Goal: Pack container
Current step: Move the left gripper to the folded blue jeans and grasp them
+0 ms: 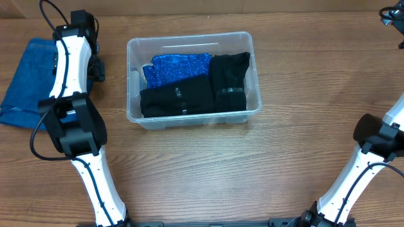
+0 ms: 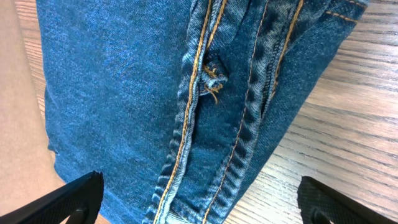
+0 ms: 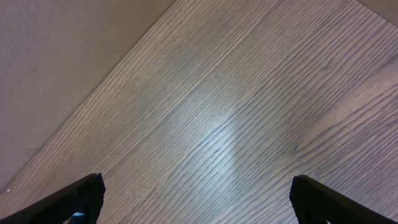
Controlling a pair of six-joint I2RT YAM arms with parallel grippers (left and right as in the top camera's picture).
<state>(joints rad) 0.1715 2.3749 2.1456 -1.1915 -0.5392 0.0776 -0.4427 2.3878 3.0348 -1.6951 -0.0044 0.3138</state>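
Clear container (image 1: pixel 189 36) in the middle of the table (image 1: pixel 221 170), packed with folded black garments (image 1: pixel 183 99) and a glittery blue cloth (image 1: pixel 177 66) toward its 11 o'clock corner. At 9 o'clock of it, well apart, folded denim jeans (image 1: pixel 28 82). Left gripper (image 2: pixel 199 199) spread wide, released, hovering over the jeans' orange-stitched seam (a frayed thread knot there). Right gripper (image 3: pixel 196 196) likewise spread, grasping nothing, above bare wood toward 2 o'clock.
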